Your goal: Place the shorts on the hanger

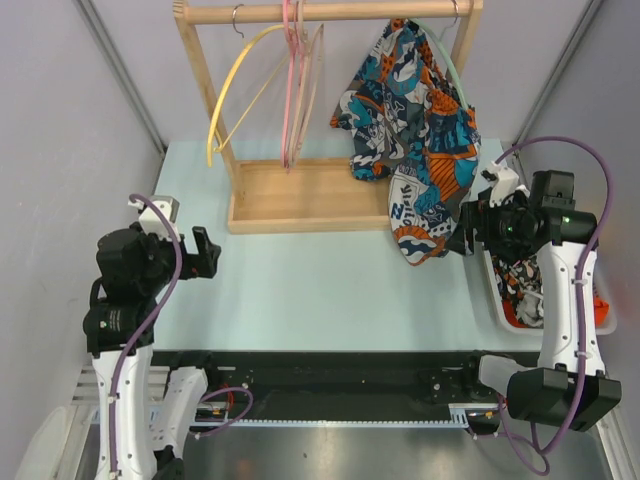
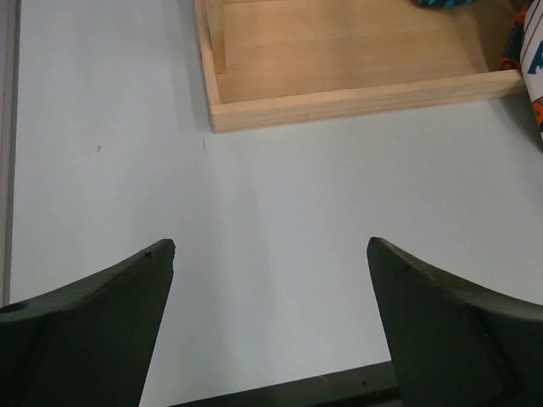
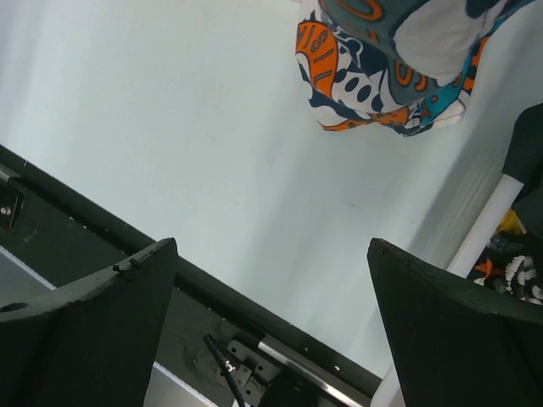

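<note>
The tan hanger (image 1: 313, 92) hangs on the wooden rail at the back, just right of a pink hanger. A patch of dark fabric (image 3: 528, 146) shows in the white bin at the right edge of the right wrist view; I cannot tell whether it is the shorts. In the top view the right arm hides that part of the bin. My left gripper (image 1: 205, 252) (image 2: 271, 246) is open and empty above the bare table at the left. My right gripper (image 1: 466, 236) (image 3: 271, 246) is open and empty beside the bin, near the hanging patterned garment.
A colourful patterned garment (image 1: 415, 130) (image 3: 382, 68) hangs from the rail on a pale green hanger, its hem over the table. A yellow hanger (image 1: 232, 85) and a pink hanger (image 1: 291, 80) hang there too. The rack's wooden base (image 1: 300, 195) (image 2: 339, 93) stands mid-table. The white bin (image 1: 497, 300) holds clothes.
</note>
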{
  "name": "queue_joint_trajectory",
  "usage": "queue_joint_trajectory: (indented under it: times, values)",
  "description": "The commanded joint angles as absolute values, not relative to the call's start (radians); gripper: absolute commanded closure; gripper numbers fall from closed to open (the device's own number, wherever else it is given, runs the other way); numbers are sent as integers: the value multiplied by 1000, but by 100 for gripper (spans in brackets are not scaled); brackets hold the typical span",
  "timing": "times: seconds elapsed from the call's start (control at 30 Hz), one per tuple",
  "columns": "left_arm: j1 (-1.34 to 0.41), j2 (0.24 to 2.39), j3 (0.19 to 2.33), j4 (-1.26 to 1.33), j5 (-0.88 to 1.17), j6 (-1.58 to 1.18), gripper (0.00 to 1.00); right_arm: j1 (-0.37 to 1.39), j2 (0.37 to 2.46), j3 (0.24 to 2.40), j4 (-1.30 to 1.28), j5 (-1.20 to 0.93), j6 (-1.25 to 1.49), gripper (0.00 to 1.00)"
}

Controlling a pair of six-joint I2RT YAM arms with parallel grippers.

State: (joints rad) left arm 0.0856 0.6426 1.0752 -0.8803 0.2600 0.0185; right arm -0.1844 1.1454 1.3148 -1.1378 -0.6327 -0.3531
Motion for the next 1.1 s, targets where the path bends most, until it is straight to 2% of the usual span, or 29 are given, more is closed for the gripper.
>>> queue_joint_trajectory:
  times: [0.0,0.23,0.47,0.63,0.8,1.07]
  values:
    - [92,661,1083,-867,273,34,0,-215,1124,1319,-1092,-621,-337,0]
    - [92,678,1092,-864,256,37,0,-455,1181,1342,-1100,-719,-431,0]
    - [94,693,1092,-851,267,29,0,-620,1262,1442,-1026,-657,-485,0]
    - [92,689,1080,-833,314,37,0,-606,1341,1479,-875,-448,-477,0]
    - [94,701,1077,-830,328,38,0,-555,1487,1516,-831,-345,-494,0]
    - [94,696,1066,-825,325,46,0,-489,1686,1542,-902,-385,-523,0]
